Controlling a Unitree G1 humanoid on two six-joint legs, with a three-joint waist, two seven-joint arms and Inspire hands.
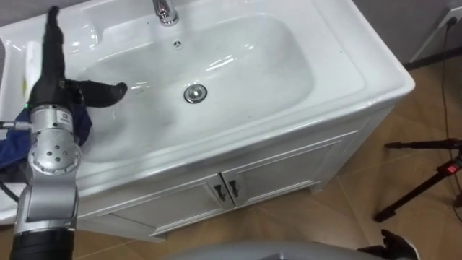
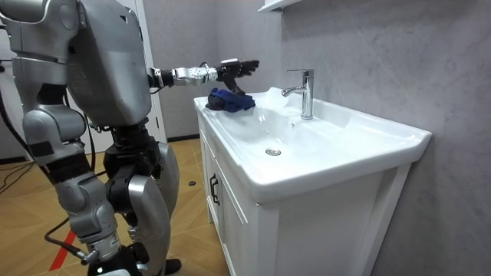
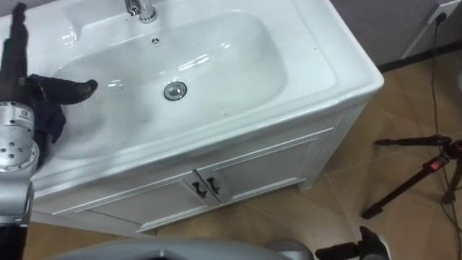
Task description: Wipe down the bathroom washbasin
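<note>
Cloth (image 1: pixel 82 126) on basin (image 1: pixel 346 79) rim, half hidden behind left robot hand (image 1: pixel 61 92) — released.

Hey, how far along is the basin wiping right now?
Done: nothing I can tell. The blue cloth lies on the left rim of the basin, and the left hand hovers open above it, holding nothing. Left: grasp the cloth and wipe the bowl.

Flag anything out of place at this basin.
Only the blue cloth: it lies bunched at the left end of the basin, below the open left hand, not held. No spill or damage shows.
</note>
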